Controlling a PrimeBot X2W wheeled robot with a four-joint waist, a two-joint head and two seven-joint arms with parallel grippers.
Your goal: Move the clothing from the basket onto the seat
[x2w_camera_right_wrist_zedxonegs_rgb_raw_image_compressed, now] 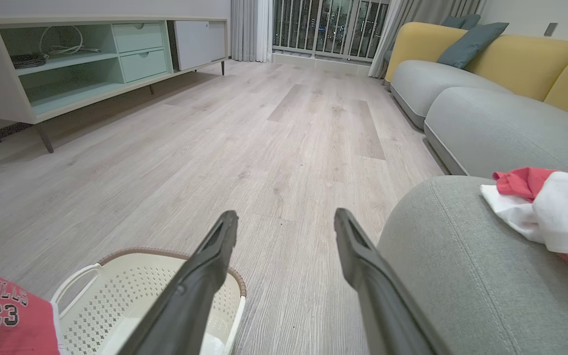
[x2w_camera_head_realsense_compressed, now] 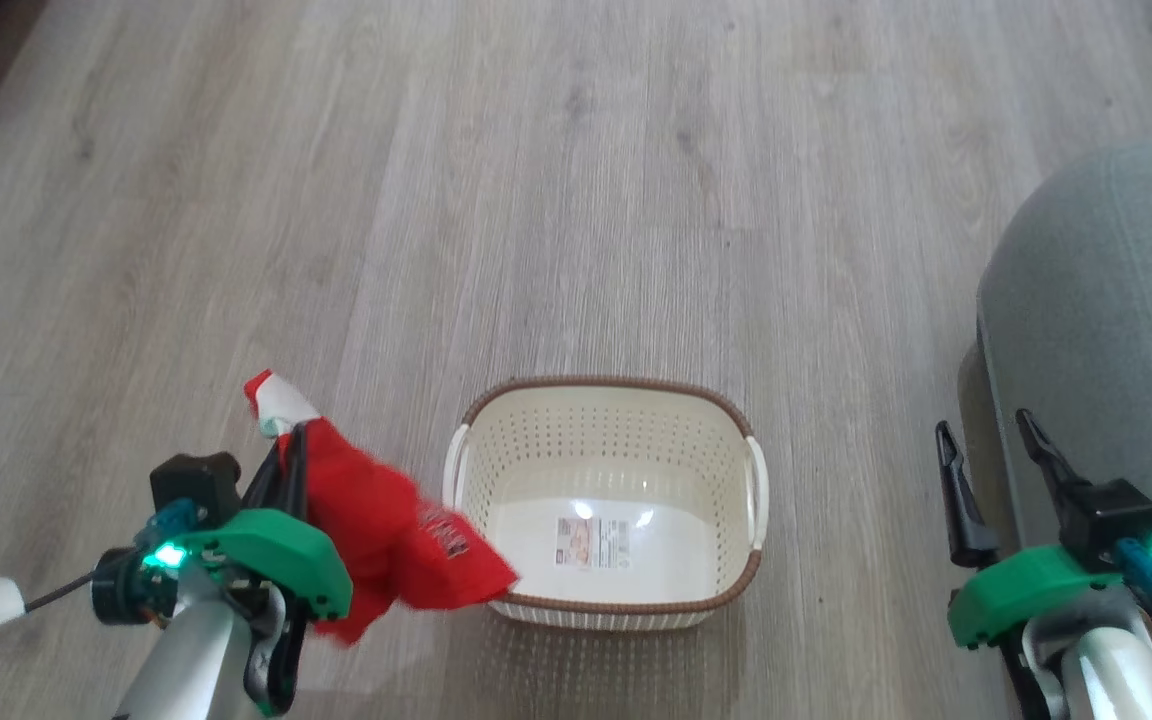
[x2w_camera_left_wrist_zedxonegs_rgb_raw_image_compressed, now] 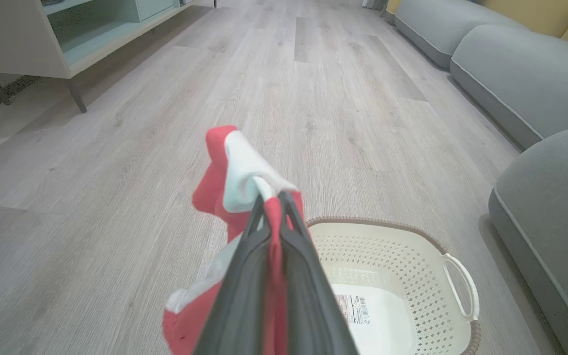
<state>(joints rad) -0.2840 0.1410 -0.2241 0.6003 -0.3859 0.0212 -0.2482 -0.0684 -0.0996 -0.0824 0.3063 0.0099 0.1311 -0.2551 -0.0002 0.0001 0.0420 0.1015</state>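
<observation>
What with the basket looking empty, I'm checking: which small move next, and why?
Probably swing the left gripper rightward over the basket toward the seat: it is shut on the clothing, held left of the basket; the seat lies right.

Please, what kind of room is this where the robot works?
Most likely a home living room: a long sofa with grey seats and yellow backs, a low cabinet with open shelves and drawers, and curtains beside a tall window.

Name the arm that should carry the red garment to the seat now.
Left: the left end effector is shut on the clothing, out of the basket. The right end effector is open, beside the seat.
</observation>
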